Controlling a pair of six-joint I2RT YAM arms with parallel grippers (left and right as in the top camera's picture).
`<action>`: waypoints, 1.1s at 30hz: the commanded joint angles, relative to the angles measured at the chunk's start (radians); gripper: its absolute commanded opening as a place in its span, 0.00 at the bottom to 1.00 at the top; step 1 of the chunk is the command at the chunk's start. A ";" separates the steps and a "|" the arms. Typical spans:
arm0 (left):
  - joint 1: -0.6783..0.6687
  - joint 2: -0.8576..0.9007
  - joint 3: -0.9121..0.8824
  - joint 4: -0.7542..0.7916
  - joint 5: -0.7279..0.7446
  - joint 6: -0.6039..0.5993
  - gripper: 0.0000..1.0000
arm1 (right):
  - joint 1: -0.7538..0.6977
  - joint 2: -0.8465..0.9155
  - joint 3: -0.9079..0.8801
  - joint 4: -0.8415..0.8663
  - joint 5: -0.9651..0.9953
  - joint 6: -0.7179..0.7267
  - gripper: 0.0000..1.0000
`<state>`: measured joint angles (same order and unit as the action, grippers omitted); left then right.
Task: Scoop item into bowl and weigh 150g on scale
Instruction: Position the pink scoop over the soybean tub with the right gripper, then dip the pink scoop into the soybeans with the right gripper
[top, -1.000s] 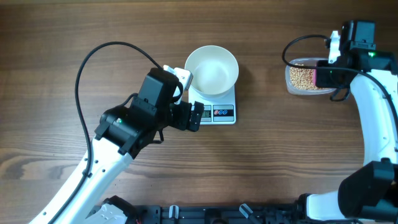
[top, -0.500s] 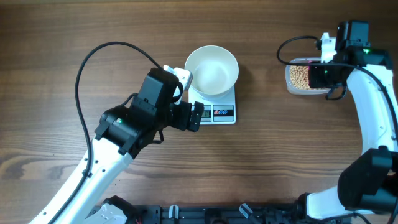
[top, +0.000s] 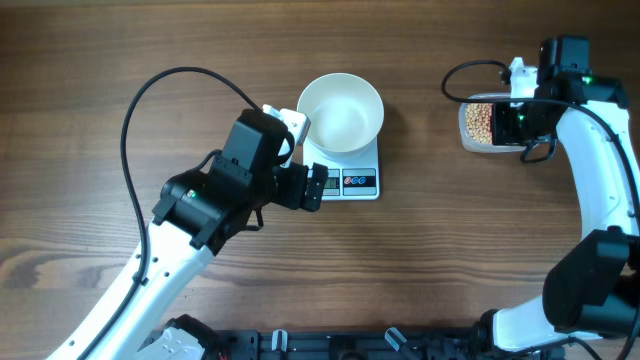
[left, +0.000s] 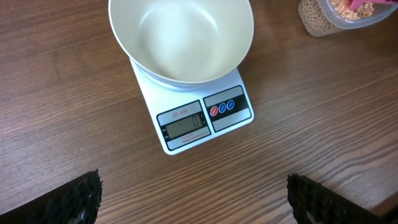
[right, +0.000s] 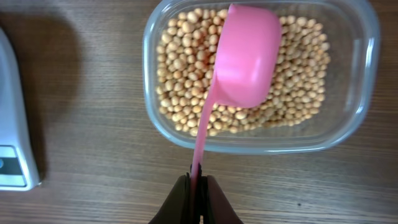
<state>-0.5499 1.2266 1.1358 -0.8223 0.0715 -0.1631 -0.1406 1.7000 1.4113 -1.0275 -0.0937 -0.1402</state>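
The white bowl (top: 341, 112) (left: 180, 40) stands empty on the small white scale (top: 360, 182) (left: 202, 121), whose display faces my left gripper. That left gripper (top: 318, 187) (left: 194, 198) hovers open just in front of the scale, holding nothing. Tan beans, the item (top: 482, 122) (right: 180, 74), fill a clear tub (right: 367, 74) at the right. My right gripper (top: 520, 120) (right: 198, 185) is shut on the thin handle of a pink scoop (right: 245, 56). The scoop's cup hangs upside down over the beans; whether it touches them I cannot tell.
The right arm's black cable (top: 470, 72) loops above the tub. The left arm's cable (top: 150, 90) arcs over the left of the wooden table (top: 450, 230). The tub and scale stand about a hand-width apart.
My right gripper has shifted left and further over the tub with the pink scoop. The left arm, bowl and scale have not moved.
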 joint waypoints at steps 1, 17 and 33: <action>-0.003 -0.007 -0.005 0.002 -0.017 -0.010 1.00 | 0.002 0.023 -0.013 -0.019 -0.096 -0.005 0.04; -0.003 -0.007 -0.005 0.002 -0.017 -0.010 1.00 | -0.158 0.023 -0.013 -0.023 -0.383 0.008 0.04; -0.003 -0.007 -0.005 0.002 -0.017 -0.010 1.00 | -0.241 0.028 -0.013 -0.039 -0.466 -0.017 0.04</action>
<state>-0.5499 1.2266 1.1358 -0.8223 0.0715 -0.1631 -0.3717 1.7073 1.4086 -1.0626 -0.4908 -0.1364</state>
